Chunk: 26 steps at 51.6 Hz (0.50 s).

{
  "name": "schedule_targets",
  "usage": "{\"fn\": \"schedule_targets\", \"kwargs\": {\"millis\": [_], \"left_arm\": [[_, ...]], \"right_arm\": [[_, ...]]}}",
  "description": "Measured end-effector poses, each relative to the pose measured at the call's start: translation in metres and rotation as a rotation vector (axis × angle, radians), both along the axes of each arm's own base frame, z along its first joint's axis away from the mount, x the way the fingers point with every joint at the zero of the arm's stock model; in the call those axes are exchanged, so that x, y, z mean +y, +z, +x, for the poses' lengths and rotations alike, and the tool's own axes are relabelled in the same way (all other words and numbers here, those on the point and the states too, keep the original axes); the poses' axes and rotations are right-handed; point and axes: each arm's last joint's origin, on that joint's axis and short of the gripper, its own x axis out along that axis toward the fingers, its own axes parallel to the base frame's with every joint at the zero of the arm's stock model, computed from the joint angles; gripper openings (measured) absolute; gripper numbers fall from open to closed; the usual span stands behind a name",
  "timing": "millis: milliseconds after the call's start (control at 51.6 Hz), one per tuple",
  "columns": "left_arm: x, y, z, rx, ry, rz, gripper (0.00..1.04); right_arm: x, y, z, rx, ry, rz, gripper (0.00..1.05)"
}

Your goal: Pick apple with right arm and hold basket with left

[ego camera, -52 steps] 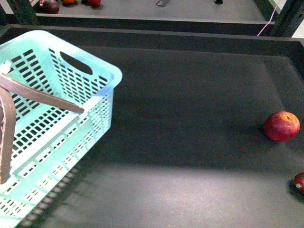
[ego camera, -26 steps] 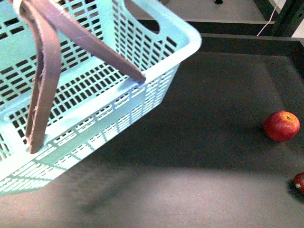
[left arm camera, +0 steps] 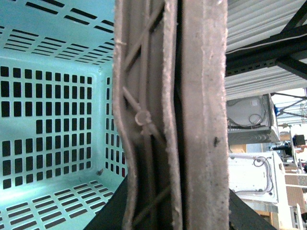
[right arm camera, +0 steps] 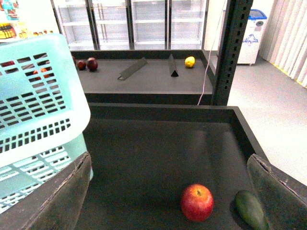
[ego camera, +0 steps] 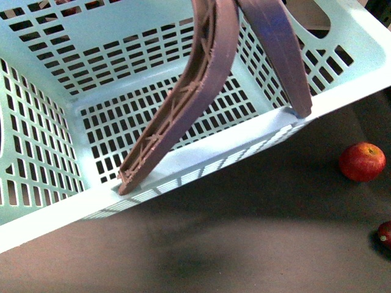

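Observation:
The pale mint basket [ego camera: 55, 152] hangs lifted and tilted, filling most of the front view, its two brown handles [ego camera: 201, 91] rising together toward the top. In the left wrist view these handles [left arm camera: 192, 115] fill the middle, and my left gripper [left arm camera: 175, 215] is shut on them, with the basket's slotted inside [left arm camera: 48, 96] beyond. The red apple [ego camera: 362, 162] rests on the dark surface at the right, clear of the basket. In the right wrist view the apple [right arm camera: 197, 202] lies between the fingers of my open right gripper [right arm camera: 169, 191], touching neither.
A smaller dark red fruit [ego camera: 385, 233] sits at the right edge, nearer than the apple. A green oblong fruit [right arm camera: 251, 210] lies right beside the apple. The black tray's raised rim [right arm camera: 240, 124] and a dark post [right arm camera: 230, 52] stand behind; a further shelf holds a lemon [right arm camera: 190, 61].
The basket has risen and swung to the right and toward the camera, from the left side to covering most of the front view. The apple and the small red fruit have stayed put.

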Motion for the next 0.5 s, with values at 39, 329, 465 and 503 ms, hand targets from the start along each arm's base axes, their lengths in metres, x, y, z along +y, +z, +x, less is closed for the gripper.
{"fn": "schedule_targets", "kwargs": {"millis": [39, 329, 465, 503], "left_arm": [[-0.0023, -0.0005, -0.0005, -0.002, -0.008, -0.002, 0.24], [-0.0036, 0.0001, -0.0009, -0.021, -0.011, 0.016, 0.16], [-0.0037, 0.0001, -0.0009, -0.020, -0.012, 0.015, 0.16], [-0.0037, 0.0001, -0.0009, -0.020, -0.013, 0.015, 0.16]], "right_arm": [[0.0000, -0.0001, 0.0000, 0.000, 0.000, 0.000, 0.96], [0.0000, 0.0000, 0.0000, 0.000, 0.000, 0.000, 0.96], [0.0000, 0.0000, 0.0000, 0.000, 0.000, 0.000, 0.96], [-0.0005, -0.0012, 0.0005, 0.086, -0.054, 0.033, 0.96]]}}
